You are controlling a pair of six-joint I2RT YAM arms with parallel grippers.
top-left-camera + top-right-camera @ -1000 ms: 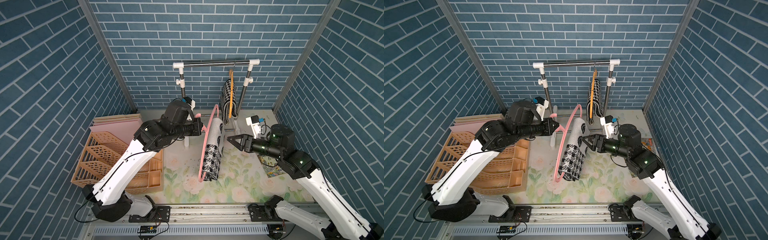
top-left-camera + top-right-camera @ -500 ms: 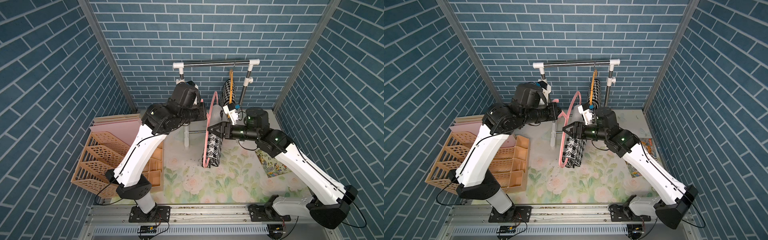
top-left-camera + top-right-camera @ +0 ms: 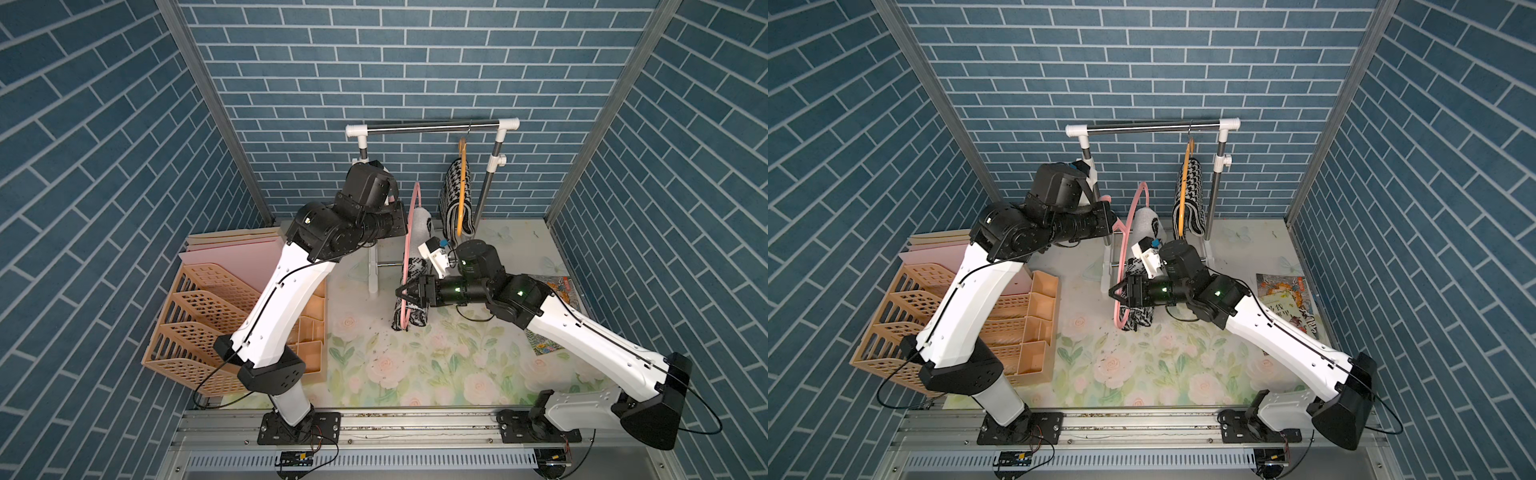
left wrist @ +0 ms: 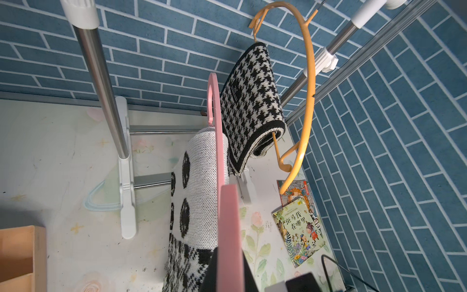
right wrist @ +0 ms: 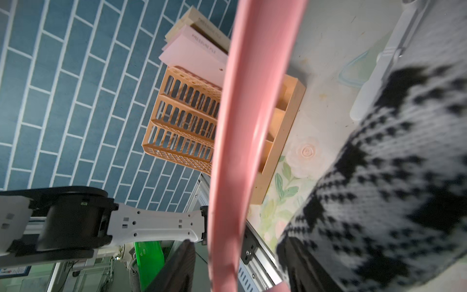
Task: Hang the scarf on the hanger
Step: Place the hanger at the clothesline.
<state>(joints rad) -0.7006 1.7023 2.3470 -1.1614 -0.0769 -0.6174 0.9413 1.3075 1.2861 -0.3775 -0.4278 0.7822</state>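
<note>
While the left gripper [image 3: 400, 216] is clamping shut on the pink hanger [image 3: 406, 257] and holding it up off the flowered table [image 3: 436, 365], the scarf [image 3: 422, 222] — white with black spots and checks — is hanging over the hanger's bar, its ends draping downward. The right gripper [image 3: 406, 297] is hovering low, its jaws standing apart on either side of the hanger's lower rim, just beside the scarf's lower end — no grip evident. Behind, a checked scarf [image 3: 451, 195] is hanging on an orange hanger [image 3: 461, 149] from the rack [image 3: 432, 126].
</note>
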